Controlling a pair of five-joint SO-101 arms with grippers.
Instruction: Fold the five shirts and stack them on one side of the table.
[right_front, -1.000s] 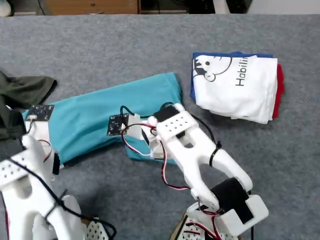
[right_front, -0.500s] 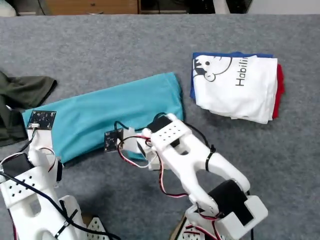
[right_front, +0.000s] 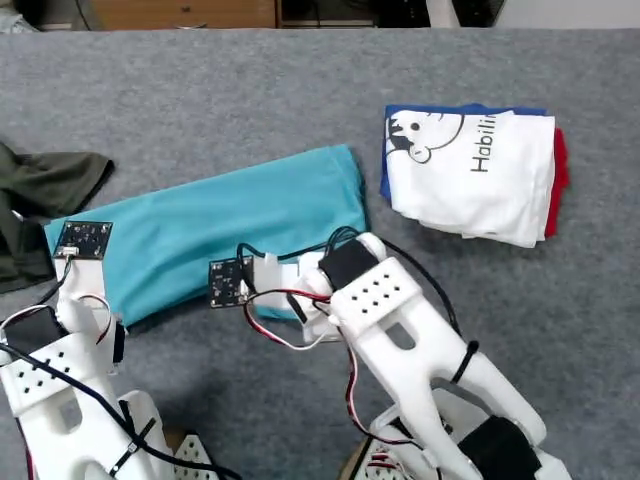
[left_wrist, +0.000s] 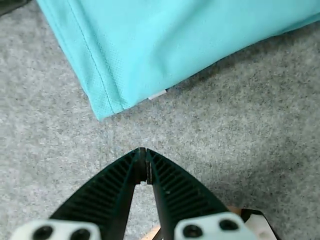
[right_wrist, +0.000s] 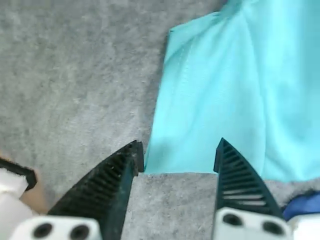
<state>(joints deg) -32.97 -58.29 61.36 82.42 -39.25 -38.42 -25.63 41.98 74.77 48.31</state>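
The grey table (right_front: 200, 100) is crossed at its middle by a teal shirt (right_front: 220, 225), which is folded into a long band and laid slantwise. Near one end of the band a folded stack (right_front: 470, 170) is seen, white on top with blue and red edges beneath. A dark green shirt (right_front: 45, 185) is seen crumpled at the opposite table edge. The right arm (right_front: 420, 340) is stretched forward from the near side, its wrist turned toward the band's near hem. The left arm (right_front: 60, 390) is held low by the band's other end. The right gripper (right_wrist: 178, 145) is spread wide with nothing held, and the hem's corner is framed between its fingers. The left gripper (left_wrist: 145, 152) is pressed together on nothing, above bare table just beside a corner of the shirt.
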